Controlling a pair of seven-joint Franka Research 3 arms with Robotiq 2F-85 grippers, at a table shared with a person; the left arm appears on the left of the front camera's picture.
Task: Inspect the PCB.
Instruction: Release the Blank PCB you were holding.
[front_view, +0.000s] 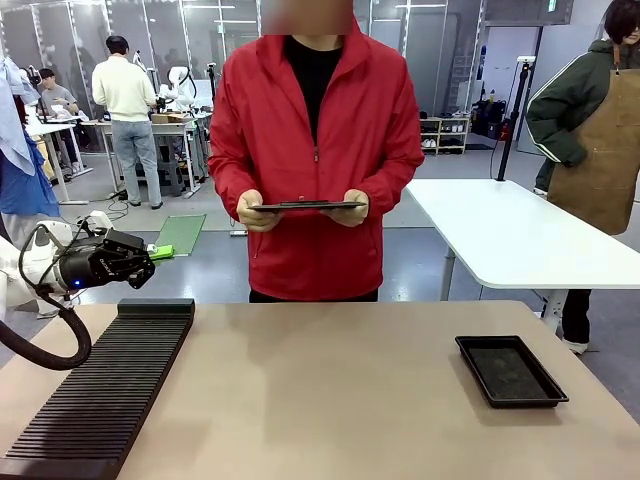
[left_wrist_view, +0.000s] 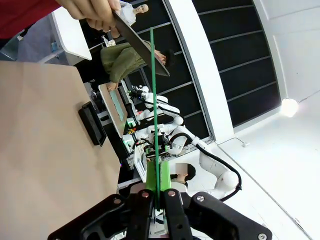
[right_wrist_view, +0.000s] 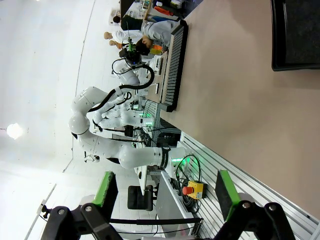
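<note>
At far left in front view, noted thin flat dull-green circuit board (front_view: 181, 233) pinched in left pincer (front_view: 162, 252); seen edge-on, line-thin, from left wrist. Found right pincer (right_wrist_view: 165, 196) spread.

The left arm (front_view: 40, 262) comes in low from the left, wrist level, with its pincer (front_view: 152, 252) held above table height and pointing toward the robot's right. Its fingers are pressed together on one edge of the PCB (front_view: 181, 233). The right pincer (right_wrist_view: 165, 195) has its fingers (right_wrist_view: 106, 187) spread wide apart.
</note>
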